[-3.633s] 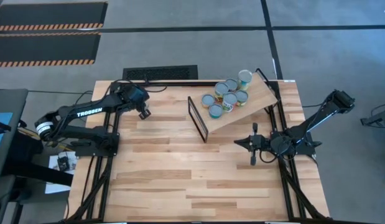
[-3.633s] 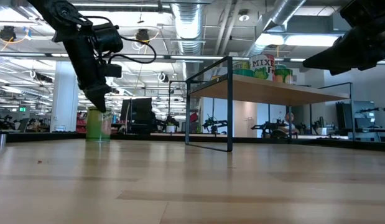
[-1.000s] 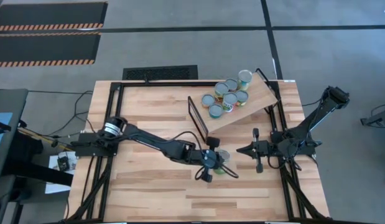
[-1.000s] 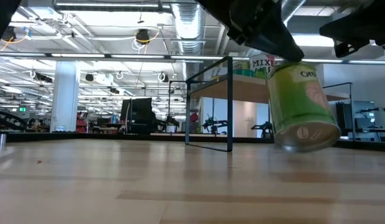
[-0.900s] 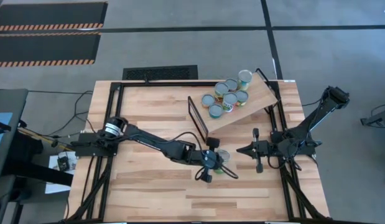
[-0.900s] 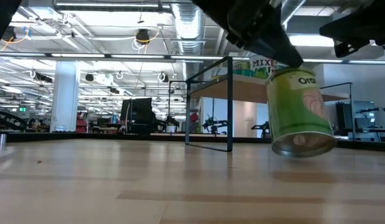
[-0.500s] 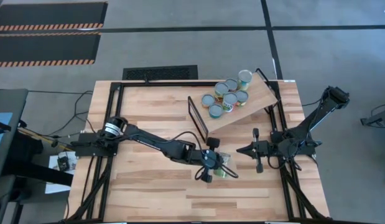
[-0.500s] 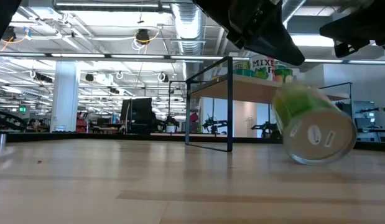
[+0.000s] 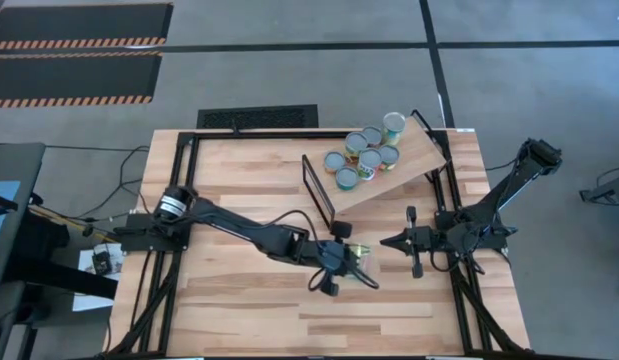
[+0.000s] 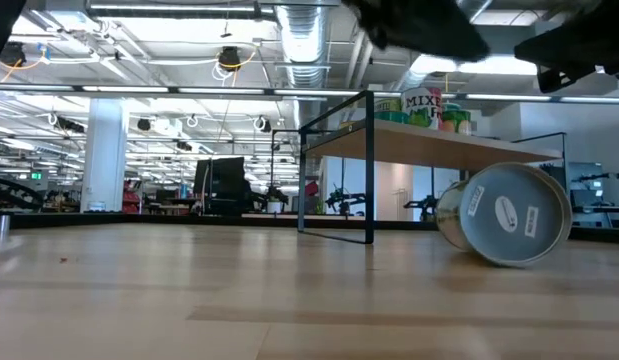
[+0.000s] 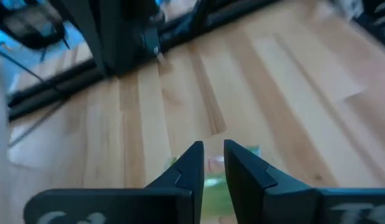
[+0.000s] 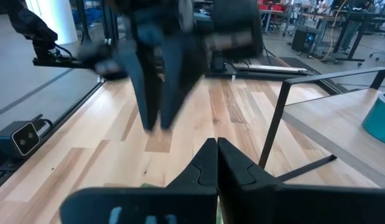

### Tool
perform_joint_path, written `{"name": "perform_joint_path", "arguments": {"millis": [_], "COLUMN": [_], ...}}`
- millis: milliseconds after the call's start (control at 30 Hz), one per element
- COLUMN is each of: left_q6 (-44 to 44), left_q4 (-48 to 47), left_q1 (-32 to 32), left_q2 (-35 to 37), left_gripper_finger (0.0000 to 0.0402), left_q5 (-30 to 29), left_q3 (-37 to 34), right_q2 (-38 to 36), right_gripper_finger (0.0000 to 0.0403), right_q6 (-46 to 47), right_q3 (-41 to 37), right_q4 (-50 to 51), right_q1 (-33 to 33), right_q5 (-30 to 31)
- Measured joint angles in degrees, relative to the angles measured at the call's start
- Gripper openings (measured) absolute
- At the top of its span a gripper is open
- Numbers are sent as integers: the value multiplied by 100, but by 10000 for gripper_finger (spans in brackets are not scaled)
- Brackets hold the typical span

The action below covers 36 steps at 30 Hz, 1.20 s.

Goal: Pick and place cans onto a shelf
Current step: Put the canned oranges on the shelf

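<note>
Seven cans (image 9: 367, 150) stand clustered on the shelf (image 9: 414, 160), placed. One green can (image 10: 504, 227) lies on its side on the surface (image 9: 249, 300) just below the shelf's framed end, still to be shelved. Left hand (image 9: 334, 270) hangs above it, fingers slightly parted, pinching nothing. Right hand (image 9: 394, 240) waits nearby, pressed together. A second ago the left hand held this can upright; now dropped and toppled.

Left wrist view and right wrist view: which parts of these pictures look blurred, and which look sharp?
Left wrist view: the whole picture except the gripper is smeared, including the green can beneath the left gripper. Right wrist view: the left arm farther off is blurred, while the right gripper and the shelf with its black frame look sharp.
</note>
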<state>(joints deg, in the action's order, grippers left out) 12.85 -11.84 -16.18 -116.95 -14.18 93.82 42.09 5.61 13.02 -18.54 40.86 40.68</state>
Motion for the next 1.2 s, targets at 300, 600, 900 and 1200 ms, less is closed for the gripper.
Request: {"name": "perform_joint_path", "arguments": {"millis": [300,600,900,1200], "left_q6": [-439,-1285,-1928,-2126], "left_q4": [530,3649,6166,5659], "left_q1": [-198,-370,-218,-228], "left_q2": [769,1792,2341,2311], "left_gripper_finger": [5,2,2,2], "left_q5": [929,1022,592,981], "left_q3": [-991,-3724,-6025,-6280], "right_q2": [1,293,760,1547], "right_gripper_finger": [14,58,121,177], "right_q6": [819,2133,2397,2243], "right_q3": [0,0,0,2], "right_q4": [613,1268,1035,108], "right_q1": [-20,-517,-2115,-3300], "right_q5": [-182,-693,-2711,-4288]}}
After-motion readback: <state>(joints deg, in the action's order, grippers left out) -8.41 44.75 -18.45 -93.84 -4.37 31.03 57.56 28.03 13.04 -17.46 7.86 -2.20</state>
